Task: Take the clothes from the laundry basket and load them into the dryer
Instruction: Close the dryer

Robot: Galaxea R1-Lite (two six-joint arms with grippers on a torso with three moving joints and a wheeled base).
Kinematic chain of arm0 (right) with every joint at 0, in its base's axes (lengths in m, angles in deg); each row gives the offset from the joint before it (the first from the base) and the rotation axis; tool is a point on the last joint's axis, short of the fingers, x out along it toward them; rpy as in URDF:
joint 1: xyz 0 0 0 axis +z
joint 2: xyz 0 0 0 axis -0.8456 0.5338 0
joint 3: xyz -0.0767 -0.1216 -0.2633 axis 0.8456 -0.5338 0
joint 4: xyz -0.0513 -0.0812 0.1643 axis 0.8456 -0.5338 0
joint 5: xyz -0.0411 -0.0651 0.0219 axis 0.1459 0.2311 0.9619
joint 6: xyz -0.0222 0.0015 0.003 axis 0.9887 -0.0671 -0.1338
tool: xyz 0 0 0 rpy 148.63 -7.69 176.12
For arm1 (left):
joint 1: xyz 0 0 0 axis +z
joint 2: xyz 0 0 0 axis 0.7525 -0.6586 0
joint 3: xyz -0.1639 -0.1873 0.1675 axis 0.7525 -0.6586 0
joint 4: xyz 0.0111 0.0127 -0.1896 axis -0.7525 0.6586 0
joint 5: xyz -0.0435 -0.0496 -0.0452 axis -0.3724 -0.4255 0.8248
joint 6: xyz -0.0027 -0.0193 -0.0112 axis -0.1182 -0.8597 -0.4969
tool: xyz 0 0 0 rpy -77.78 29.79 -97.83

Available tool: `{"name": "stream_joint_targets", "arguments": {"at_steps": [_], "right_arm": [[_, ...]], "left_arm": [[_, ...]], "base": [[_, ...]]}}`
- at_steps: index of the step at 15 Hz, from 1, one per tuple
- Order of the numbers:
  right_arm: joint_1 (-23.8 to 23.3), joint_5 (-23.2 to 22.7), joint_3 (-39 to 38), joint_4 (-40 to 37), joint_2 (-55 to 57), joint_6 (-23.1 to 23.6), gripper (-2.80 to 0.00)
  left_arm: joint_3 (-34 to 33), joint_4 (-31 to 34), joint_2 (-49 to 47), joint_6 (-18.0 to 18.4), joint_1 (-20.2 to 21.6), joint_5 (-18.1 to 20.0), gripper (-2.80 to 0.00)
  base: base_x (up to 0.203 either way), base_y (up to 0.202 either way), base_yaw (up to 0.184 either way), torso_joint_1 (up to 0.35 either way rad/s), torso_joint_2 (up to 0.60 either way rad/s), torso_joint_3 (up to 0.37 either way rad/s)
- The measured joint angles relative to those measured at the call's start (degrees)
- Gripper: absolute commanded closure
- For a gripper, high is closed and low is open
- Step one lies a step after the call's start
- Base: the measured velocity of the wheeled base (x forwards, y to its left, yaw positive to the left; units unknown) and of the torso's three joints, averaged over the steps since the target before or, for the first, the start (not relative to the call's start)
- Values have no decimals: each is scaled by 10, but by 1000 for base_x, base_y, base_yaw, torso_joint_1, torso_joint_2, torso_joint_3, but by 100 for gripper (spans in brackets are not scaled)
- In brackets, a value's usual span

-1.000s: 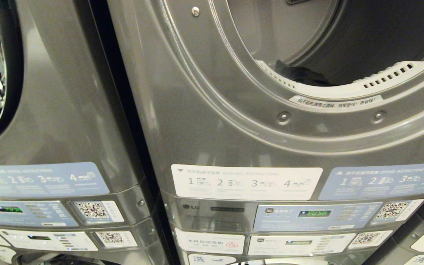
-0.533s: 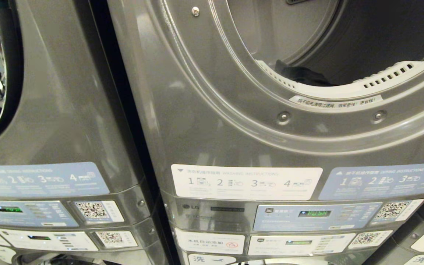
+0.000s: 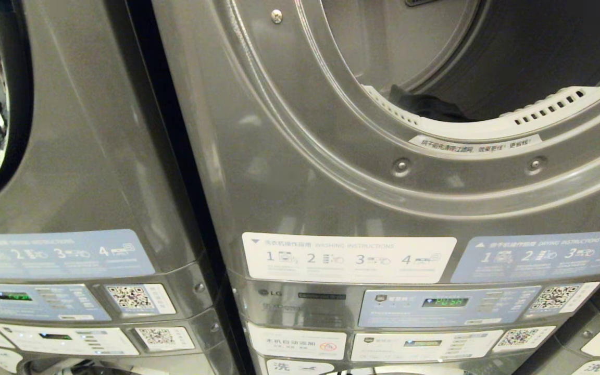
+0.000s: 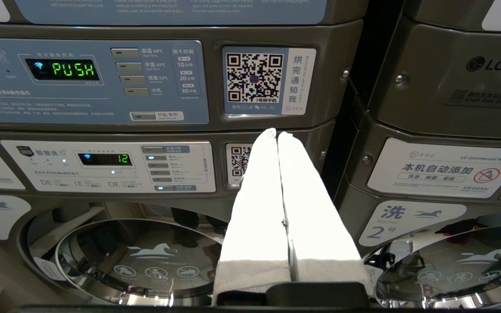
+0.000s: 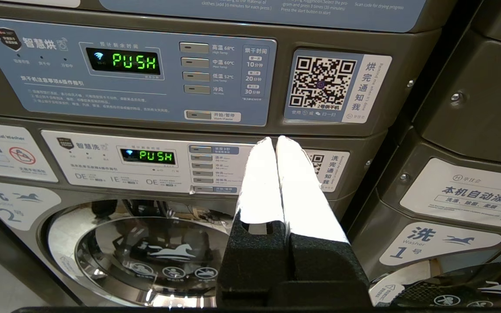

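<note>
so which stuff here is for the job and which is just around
For the job:
- open dryer
- dark clothes inside it
- left gripper, shut, empty
- right gripper, shut, empty

Just around:
- neighbouring machines
- washer door
- QR sticker

3 stacked machines [image 3: 383,208], 1 dark garment [image 3: 425,107], 2 grippers [image 4: 276,134].

Grey stacked laundry machines [image 3: 86,172] fill the view under warm light.

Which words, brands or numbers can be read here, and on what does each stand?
"PUSH": dryer display.
"PUSH": washer display.
"12": left washer display.
"LG": panel.
"LG Commercial Washer": sticker.
"Washer 2": door label.
Small print under the buttons is too small to read.
</note>
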Motion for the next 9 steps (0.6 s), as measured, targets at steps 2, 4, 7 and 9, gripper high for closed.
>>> {"name": "stream_joint_targets", "arguments": {"at_steps": [2,4,7,9], "right_arm": [[0,0,0,0,0,0,0],[0,0,0,0,0,0,0],[0,0,0,0,0,0,0],[0,0,0,0,0,0,0]], "left_arm": [[0,0,0,0,0,0,0],[0,0,0,0,0,0,0],[0,0,0,0,0,0,0],[0,0,0,0,0,0,0]], "base": [[0,0,0,0,0,0],[0,0,0,0,0,0],[0,0,0,0,0,0],[0,0,0,0,0,0]]}}
